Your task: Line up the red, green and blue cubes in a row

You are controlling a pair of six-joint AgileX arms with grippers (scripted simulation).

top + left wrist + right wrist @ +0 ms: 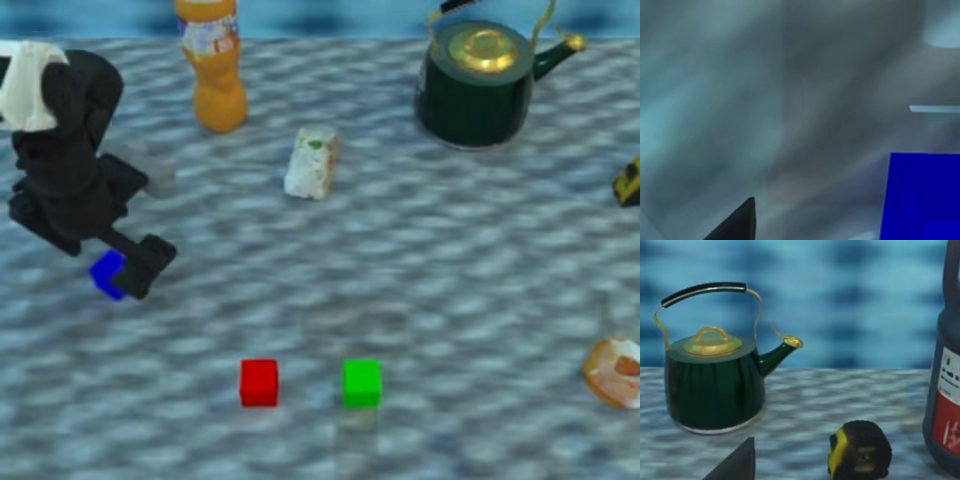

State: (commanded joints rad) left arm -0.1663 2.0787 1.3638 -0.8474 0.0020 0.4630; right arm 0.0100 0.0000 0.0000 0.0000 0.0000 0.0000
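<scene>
Deep blue and plain-faced, the blue cube sits at the left side of the table, partly hidden under the left gripper. In the left wrist view the same cube fills one corner as a flat, saturated block with sharp edges, very close to the camera. The red cube and the green cube are the same small size, bright and unmarked. They stand side by side near the front edge, apart from each other, the red one to the left, and both well to the right of the blue one.

The left arm reaches in from the far left corner and bends down towards the tabletop, its dark fingers open just above the blue cube. They have not clamped on it yet.

The right arm is not seen from above. Its wrist camera looks over a dark green kettle with a gold lid, a black and yellow tape measure, and a dark bottle.
</scene>
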